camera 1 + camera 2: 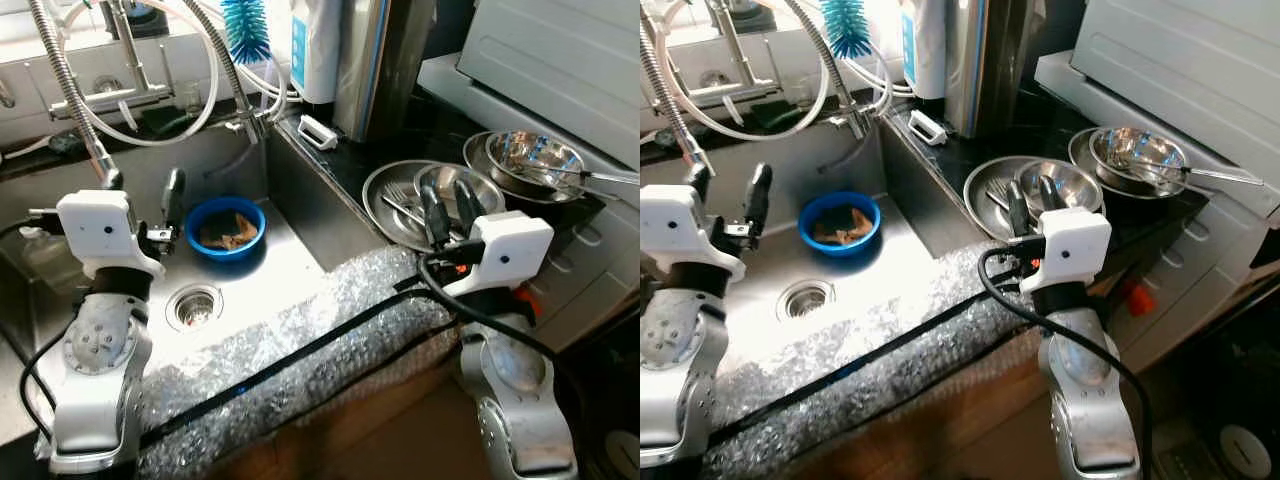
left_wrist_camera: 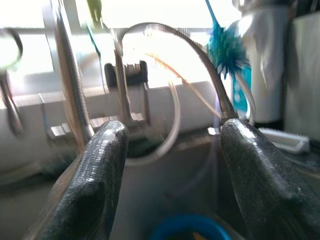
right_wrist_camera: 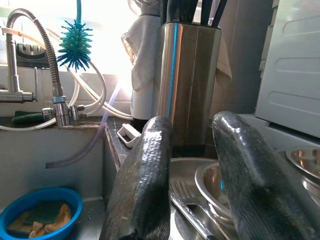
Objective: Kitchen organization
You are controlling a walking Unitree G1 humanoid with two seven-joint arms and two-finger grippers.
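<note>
Steel bowl (image 1: 458, 190) on the plate (image 1: 385, 215) lies directly ahead of the right gripper (image 1: 450, 208), fingers parted, empty; left gripper (image 2: 172, 165) likewise released.

Sink (image 1: 300, 260): brushed steel, matt. Bowls (image 1: 530, 155): glossy metal. Blue bowl (image 1: 226, 226): smooth plastic. Fingers (image 3: 145, 175): rough black.

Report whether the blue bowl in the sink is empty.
Not empty. The blue bowl sits upright on the sink floor, holding brownish scraps; what they are cannot be told.
</note>
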